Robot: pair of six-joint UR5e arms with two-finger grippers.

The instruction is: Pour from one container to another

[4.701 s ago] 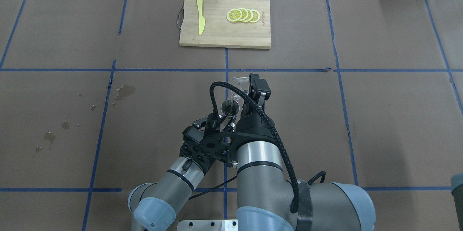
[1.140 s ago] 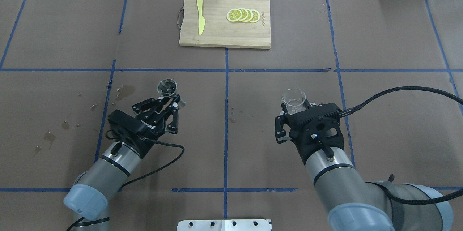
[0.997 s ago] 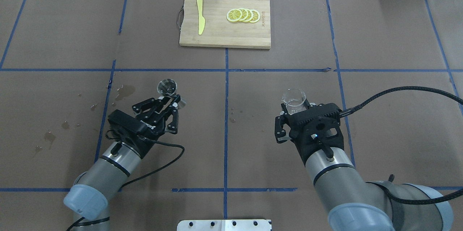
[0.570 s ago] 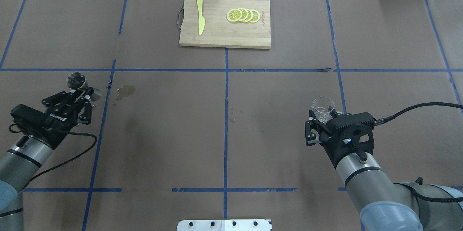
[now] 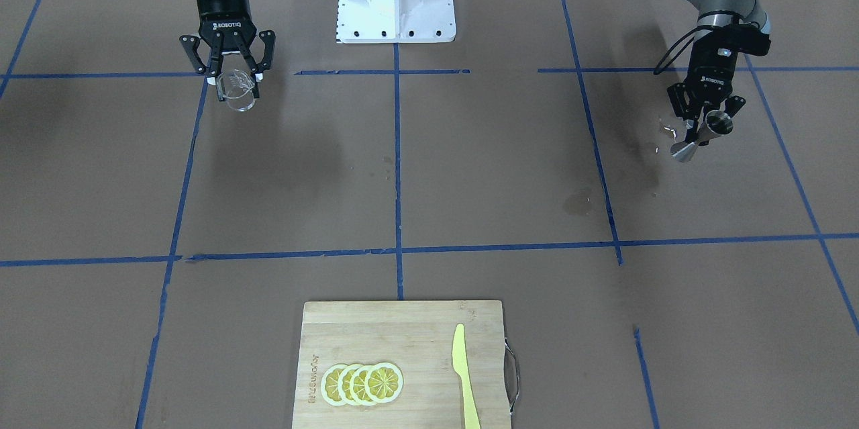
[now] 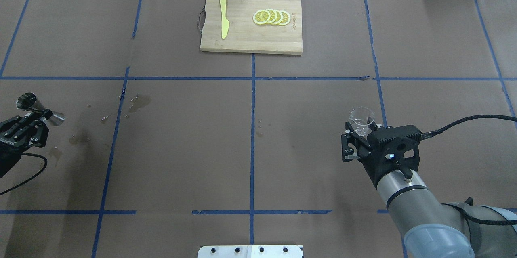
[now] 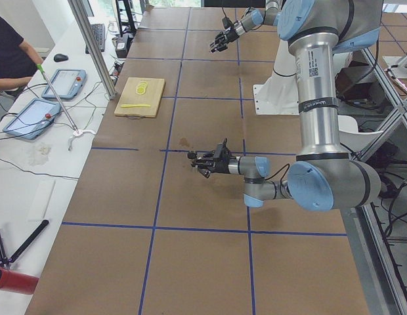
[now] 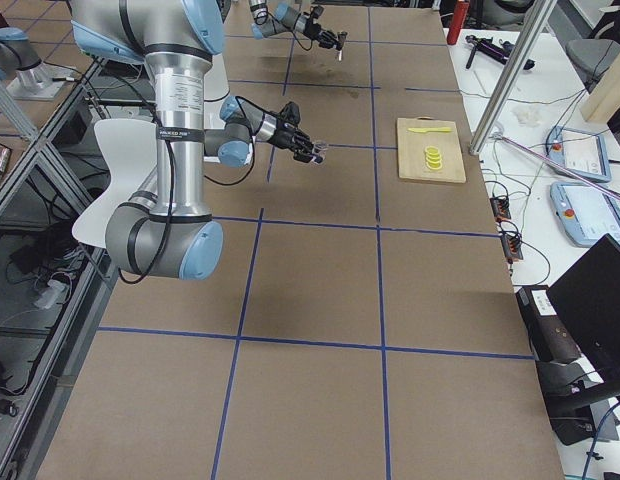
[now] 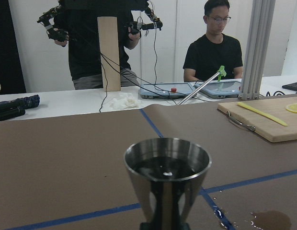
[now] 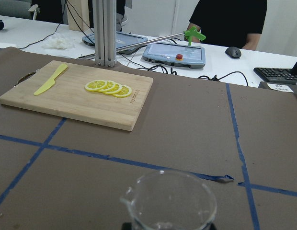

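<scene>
clamping the jigger point(image 6: 29, 103), the left end effector point(image 6: 40, 112) is half cropped overhead; the right end effector point(image 5: 236, 80) clamps the glass cup point(image 5: 239, 96).

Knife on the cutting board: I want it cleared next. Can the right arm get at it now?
Probably not yet. The right gripper is shut on the glass cup, so it has no free grasp. Nothing stands between it and the knife, but the cutting board lies far across the table.
</scene>
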